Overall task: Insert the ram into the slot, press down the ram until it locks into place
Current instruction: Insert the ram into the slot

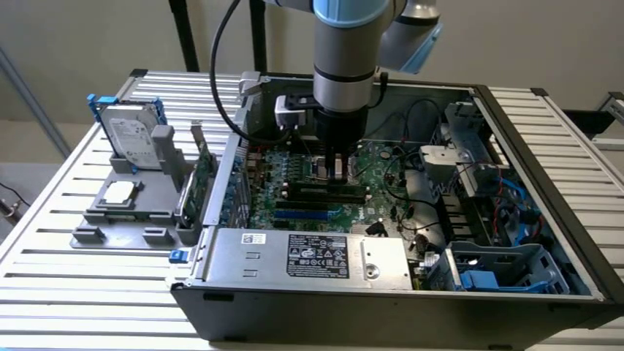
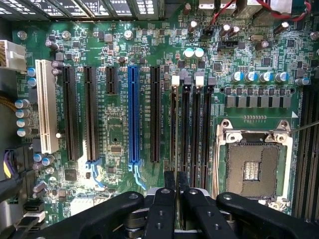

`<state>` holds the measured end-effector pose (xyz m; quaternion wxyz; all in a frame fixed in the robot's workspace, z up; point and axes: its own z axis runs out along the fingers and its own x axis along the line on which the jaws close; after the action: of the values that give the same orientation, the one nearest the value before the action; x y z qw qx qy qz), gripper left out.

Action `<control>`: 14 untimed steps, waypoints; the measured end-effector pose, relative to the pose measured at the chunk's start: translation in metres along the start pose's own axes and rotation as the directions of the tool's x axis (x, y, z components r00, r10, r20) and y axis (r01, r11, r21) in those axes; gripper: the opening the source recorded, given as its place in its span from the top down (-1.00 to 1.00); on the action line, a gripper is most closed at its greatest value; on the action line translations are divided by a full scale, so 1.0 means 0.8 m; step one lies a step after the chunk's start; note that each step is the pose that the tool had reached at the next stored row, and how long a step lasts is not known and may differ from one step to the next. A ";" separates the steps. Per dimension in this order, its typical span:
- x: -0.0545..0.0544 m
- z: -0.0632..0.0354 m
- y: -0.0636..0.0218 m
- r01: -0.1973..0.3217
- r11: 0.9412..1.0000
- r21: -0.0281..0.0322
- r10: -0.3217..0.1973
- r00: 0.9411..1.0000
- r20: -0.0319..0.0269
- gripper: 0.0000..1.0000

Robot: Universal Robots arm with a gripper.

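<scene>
Hand [image 2: 177,175] hangs low inside the computer case [image 1: 546,241], almost closed; its two fingers [image 2: 169,199] leave only a thin gap. Their tips stand right over the ram [image 2: 173,132], which sits on edge along the slot [image 2: 175,82] on the motherboard [image 2: 114,50]; whether they pinch it or only touch it, I cannot tell.

above slots [image 2: 195,124]: open | exterior view's right: cables [image 1: 408,191], drive cage [image 1: 470,139]
</scene>
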<state>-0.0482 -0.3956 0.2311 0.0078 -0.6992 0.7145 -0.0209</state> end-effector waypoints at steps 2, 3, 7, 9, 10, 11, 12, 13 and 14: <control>0.000 0.001 0.000 0.000 1.000 0.000 0.000 1.000 0.000 0.74; 0.000 0.001 0.000 0.000 1.000 0.000 0.000 1.000 0.000 0.74; 0.000 0.002 0.000 0.000 1.000 0.000 0.000 1.000 0.000 0.74; 0.000 0.002 0.000 0.000 1.000 0.000 0.000 1.000 0.000 0.74; 0.000 0.003 0.000 0.000 1.000 0.000 0.000 1.000 0.000 0.74; 0.000 0.003 0.000 0.000 1.000 0.000 0.000 1.000 0.000 0.74; 0.000 0.003 0.000 0.000 1.000 0.000 0.000 1.000 0.000 0.74; 0.000 0.004 0.000 0.000 1.000 0.000 0.000 1.000 0.000 0.74; 0.000 0.004 0.000 0.000 1.000 0.000 0.000 1.000 0.000 0.74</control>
<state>-0.0481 -0.3956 0.2275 0.0077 -0.6992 0.7145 -0.0209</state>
